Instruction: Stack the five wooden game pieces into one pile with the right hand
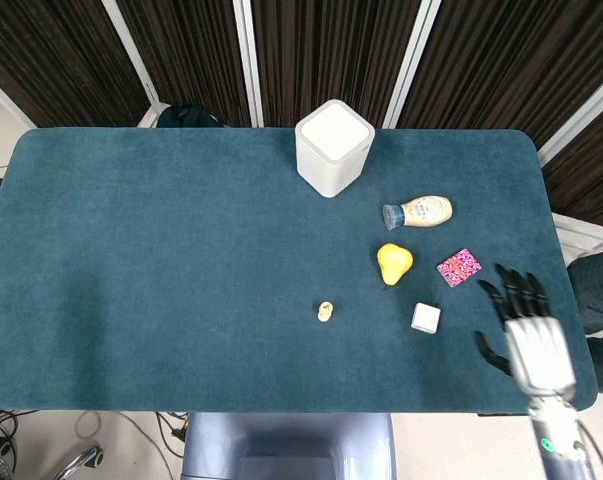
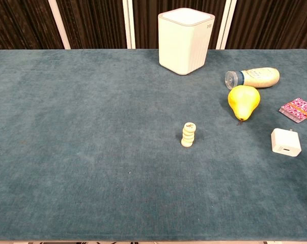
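The wooden game pieces stand as one small upright pile (image 2: 188,134) near the middle of the blue table, seen from above as a pale round disc, the pile (image 1: 325,312). My right hand (image 1: 526,335) hovers far off to the right, over the table's right front corner, with its fingers spread and nothing in it. It appears only in the head view; the chest view holds no hand. My left hand shows in neither view.
A white square bin (image 1: 332,146) stands at the back. Right of the pile lie a yellow pear (image 1: 393,262), a tipped bottle (image 1: 419,211), a pink patterned card (image 1: 458,266) and a white charger block (image 1: 426,318). The table's right edge (image 1: 567,270) runs beside my hand.
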{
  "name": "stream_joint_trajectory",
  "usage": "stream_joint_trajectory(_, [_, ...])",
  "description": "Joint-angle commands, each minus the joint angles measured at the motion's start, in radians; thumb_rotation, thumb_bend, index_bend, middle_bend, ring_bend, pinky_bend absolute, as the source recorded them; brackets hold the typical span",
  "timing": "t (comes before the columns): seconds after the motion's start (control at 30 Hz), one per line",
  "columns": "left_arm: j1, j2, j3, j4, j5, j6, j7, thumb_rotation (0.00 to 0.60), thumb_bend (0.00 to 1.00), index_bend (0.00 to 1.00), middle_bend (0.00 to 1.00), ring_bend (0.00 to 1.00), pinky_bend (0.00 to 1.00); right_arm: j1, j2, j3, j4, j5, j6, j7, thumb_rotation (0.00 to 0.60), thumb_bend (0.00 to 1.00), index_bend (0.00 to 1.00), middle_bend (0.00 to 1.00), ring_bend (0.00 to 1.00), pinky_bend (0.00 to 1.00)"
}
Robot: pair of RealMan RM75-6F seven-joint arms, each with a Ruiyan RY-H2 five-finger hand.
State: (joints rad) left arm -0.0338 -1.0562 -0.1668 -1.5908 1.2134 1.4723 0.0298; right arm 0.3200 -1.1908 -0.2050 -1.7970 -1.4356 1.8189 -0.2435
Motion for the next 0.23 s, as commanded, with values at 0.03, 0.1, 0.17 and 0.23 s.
stream_joint_trajectory(0.03, [0.0, 0.0, -0.001, -0.001, 0.001, 0.001, -0.002, 0.6, 0.15, 0.04, 0.0, 0.0, 0.11, -0.088, -0.01, -0.022, 0.086, -0.058, 0.056, 0.004, 0.6, 0.4, 0.17, 0.0, 0.0, 0.0])
stream_joint_trajectory(0.1, [0.0, 0.001, 0.001, -0.001, 0.004, 0.001, -0.004, 0.6, 0.15, 0.04, 0.0, 0.0, 0.11, -0.1, -0.009, -0.004, 0.097, -0.07, 0.068, -0.01, 0.6, 0.4, 0.17, 0.0, 0.0, 0.0])
stream_joint_trajectory(0.17, [0.001, 0.002, 0.0, -0.001, 0.004, 0.004, -0.007, 0.6, 0.15, 0.04, 0.0, 0.0, 0.11, -0.109, -0.009, 0.005, 0.1, -0.072, 0.059, -0.022, 0.6, 0.4, 0.17, 0.0, 0.0, 0.0])
stream_joint_trajectory(0.23, [0.002, 0.003, 0.0, -0.001, 0.006, 0.004, -0.01, 0.6, 0.15, 0.04, 0.0, 0.0, 0.11, -0.116, -0.009, 0.018, 0.099, -0.069, 0.049, -0.025, 0.6, 0.4, 0.17, 0.0, 0.0, 0.0])
